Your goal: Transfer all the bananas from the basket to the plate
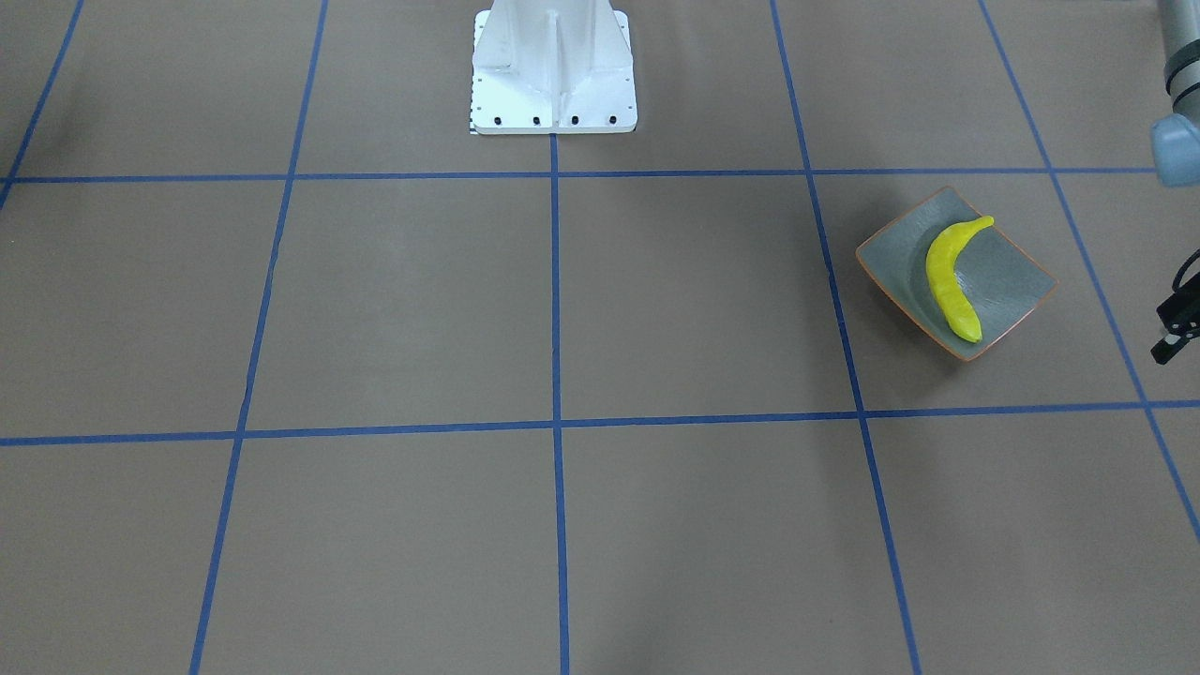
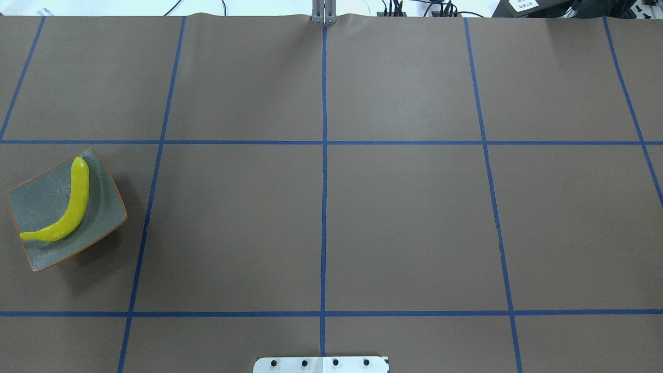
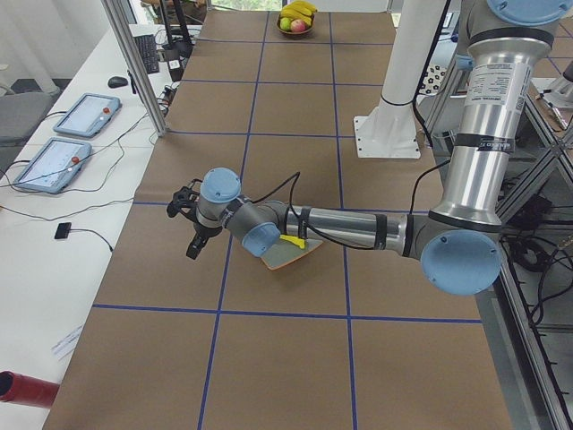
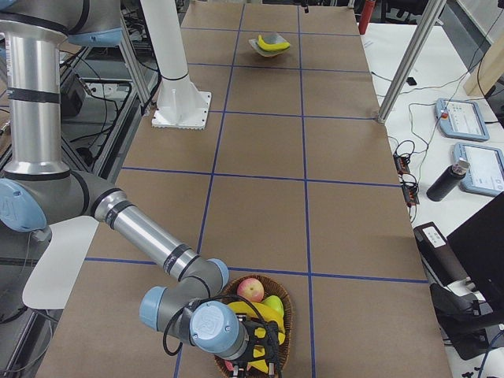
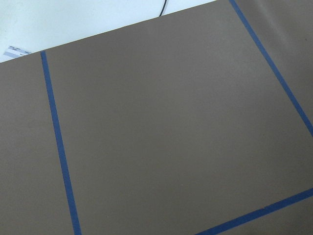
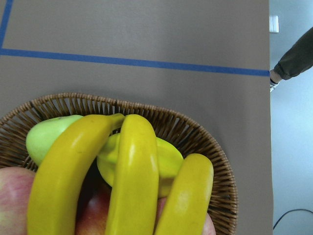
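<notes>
The grey-green plate (image 1: 1008, 286) lies on the robot's left side of the table with one yellow banana (image 1: 949, 281) on it; both also show in the overhead view, plate (image 2: 39, 204) and banana (image 2: 72, 207). My left gripper (image 1: 1172, 337) hangs just beyond the plate at the view's edge, empty, with its fingers spread in the exterior left view (image 3: 188, 224). The wicker basket (image 6: 195, 132) holds a bunch of three bananas (image 6: 132, 181) over other fruit. My right gripper (image 4: 260, 350) sits low over that bunch; its fingers are open.
Under the bunch lie a green fruit (image 6: 49, 137), a yellow-green fruit (image 6: 168, 161) and a red apple (image 6: 10, 196). The white robot pedestal (image 1: 553, 75) stands at mid-table. A metal post (image 4: 402, 71) rises at the table's side. A person's trouser leg shows past the table edge.
</notes>
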`<state>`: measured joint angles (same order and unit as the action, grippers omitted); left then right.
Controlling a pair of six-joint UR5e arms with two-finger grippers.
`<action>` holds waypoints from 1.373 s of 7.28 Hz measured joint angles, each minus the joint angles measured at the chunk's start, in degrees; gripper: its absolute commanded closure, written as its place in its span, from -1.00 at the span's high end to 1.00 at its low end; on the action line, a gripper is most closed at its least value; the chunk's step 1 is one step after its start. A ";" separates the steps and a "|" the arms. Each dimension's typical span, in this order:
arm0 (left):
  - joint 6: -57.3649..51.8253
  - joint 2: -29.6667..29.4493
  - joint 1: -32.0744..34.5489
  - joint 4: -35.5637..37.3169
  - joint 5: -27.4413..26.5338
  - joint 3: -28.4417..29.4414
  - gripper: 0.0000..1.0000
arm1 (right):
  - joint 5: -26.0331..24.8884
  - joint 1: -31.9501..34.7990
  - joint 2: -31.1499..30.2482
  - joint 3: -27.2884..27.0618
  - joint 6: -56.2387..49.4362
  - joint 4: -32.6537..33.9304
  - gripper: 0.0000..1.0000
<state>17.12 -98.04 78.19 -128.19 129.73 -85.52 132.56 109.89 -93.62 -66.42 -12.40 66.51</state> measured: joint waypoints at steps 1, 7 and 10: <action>-0.06 0.25 0.01 -0.10 0.00 -0.08 1.00 | -0.09 0.02 1.57 1.79 3.61 0.16 0.88; -0.13 1.80 0.03 -0.22 -0.09 -1.55 1.00 | -0.31 -1.85 4.68 7.94 15.10 -0.19 0.77; 0.00 2.23 0.03 -0.20 -0.09 -3.05 1.00 | 0.01 -3.54 4.24 7.98 17.08 -0.31 0.66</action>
<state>17.12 -95.81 78.22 -128.39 129.64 -88.57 132.57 106.36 -89.39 -58.45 4.68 66.19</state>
